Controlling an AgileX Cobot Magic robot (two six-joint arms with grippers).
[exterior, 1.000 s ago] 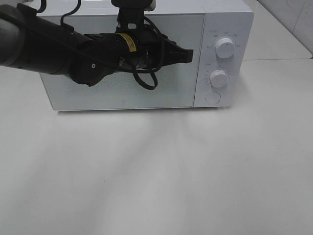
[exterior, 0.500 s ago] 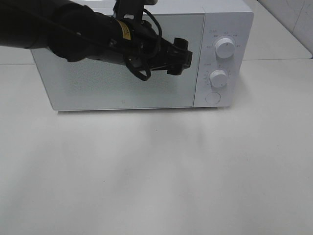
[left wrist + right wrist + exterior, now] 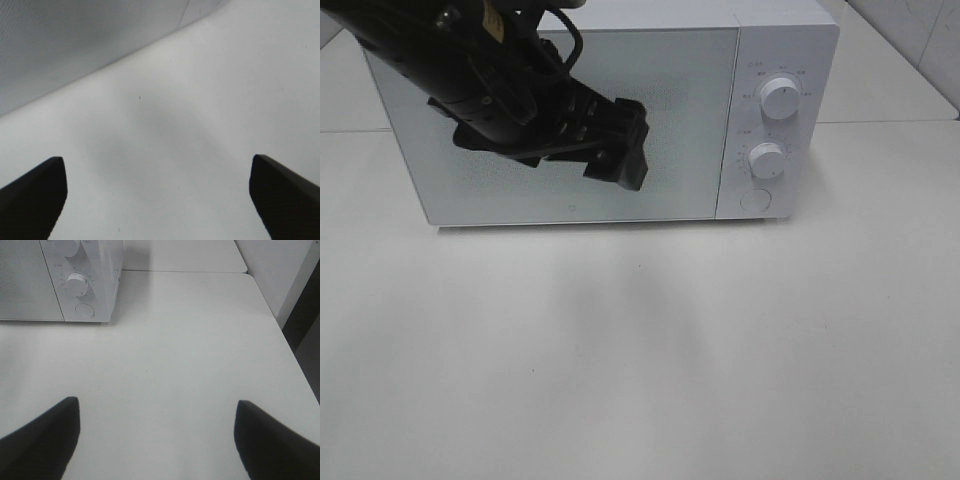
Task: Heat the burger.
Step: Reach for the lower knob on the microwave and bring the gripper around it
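In front of the microwave's (image 3: 680,120) shut door the left fingers (image 3: 35,200) hang wide apart, empty; the right fingers (image 3: 40,435) likewise, off its dial side. The burger is unseen, presumably inside for heating.

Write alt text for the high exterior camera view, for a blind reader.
The black left gripper hovers before a closed white microwave on a white table. Two knobs sit on its right side; no burger shows.

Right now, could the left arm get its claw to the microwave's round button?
Probably yes: the left claw hangs open before the door, with nothing between it and the round button.
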